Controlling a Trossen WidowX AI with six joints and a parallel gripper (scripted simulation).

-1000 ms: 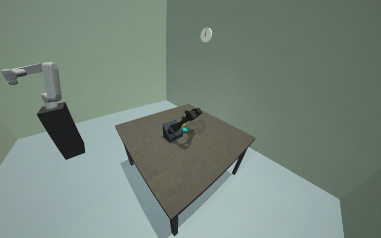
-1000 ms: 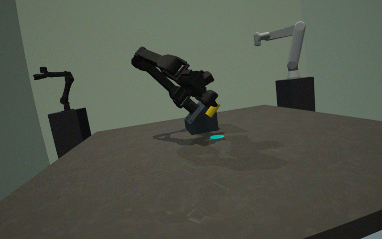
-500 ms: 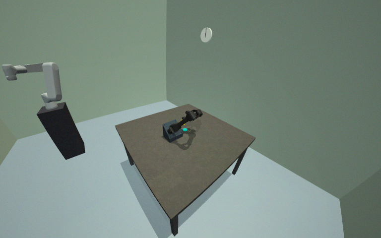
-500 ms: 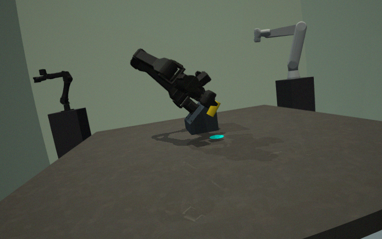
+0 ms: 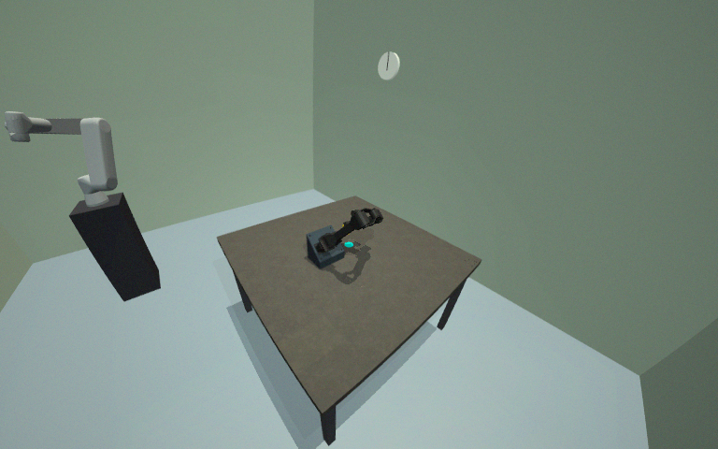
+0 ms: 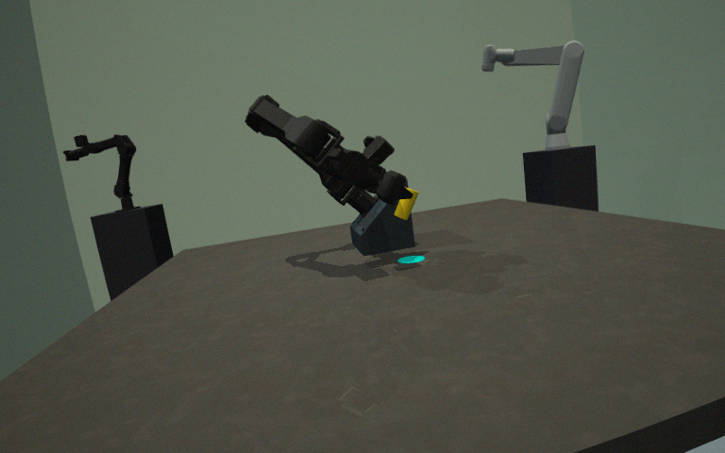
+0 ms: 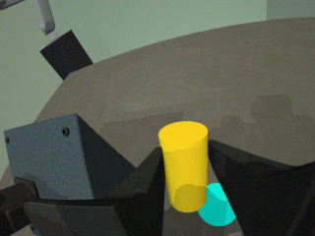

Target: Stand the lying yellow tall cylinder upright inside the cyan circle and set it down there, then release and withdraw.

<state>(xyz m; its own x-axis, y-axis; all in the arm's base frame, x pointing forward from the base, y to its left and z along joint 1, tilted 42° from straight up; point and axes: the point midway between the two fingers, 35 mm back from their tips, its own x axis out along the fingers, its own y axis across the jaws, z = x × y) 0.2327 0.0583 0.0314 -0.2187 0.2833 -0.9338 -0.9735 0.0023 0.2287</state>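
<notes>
The gripper (image 7: 187,187) clamps the yellow cylinder (image 7: 184,164), its long axis tilted, raised above the cyan circle (image 7: 219,206).

The top view looks down from high in a room corner, far off, taking in the whole table (image 5: 338,317), the floor, two walls and a grey arm on a pedestal (image 5: 113,246). The exterior view sits low, just above the table's near edge, facing across the table top (image 6: 320,346) toward the black arm's base (image 6: 381,232) and the back wall, much nearer than the top view. The wrist view rides on the arm, very close, looking out between the gripper (image 7: 187,177) fingers over the table. All three share the cyan circle (image 5: 349,244) (image 6: 411,260) (image 7: 217,206), the base and the table.
</notes>
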